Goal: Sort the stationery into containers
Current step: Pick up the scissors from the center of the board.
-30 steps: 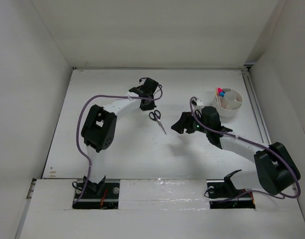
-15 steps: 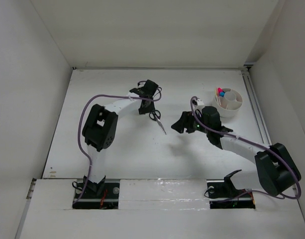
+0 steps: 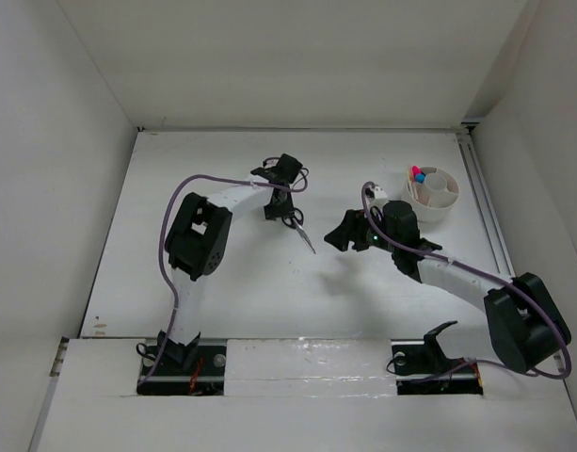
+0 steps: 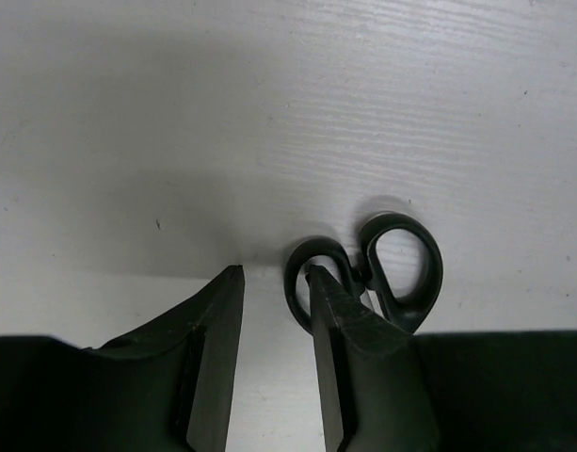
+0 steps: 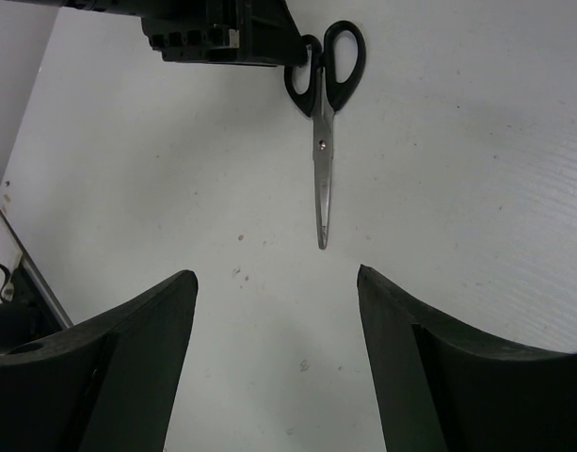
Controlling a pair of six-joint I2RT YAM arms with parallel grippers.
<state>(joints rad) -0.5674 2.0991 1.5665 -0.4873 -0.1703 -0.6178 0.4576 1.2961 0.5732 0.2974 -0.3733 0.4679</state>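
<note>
Left wrist view shows the black-handled scissors (image 4: 431, 282) lying flat on the white bench (image 4: 269, 113); only the two oval handle loops are visible here. The left fingers (image 4: 230, 292) stand partly open, with the rim of one scissors loop in the gap between them. The tip of one finger lies over the nearer loop, but it is not clear whether it touches it. They hold nothing. In the right wrist view the scissors are closed, their thin silver blades point toward the camera, and a small pivot screw sits near the handles. The right fingers (image 5: 175, 311) are wide open and empty. In the top external view the round white organizer (image 3: 437, 211) stands at the far right of the bench, well apart from the scissors, with pink and blue items inside.
</note>
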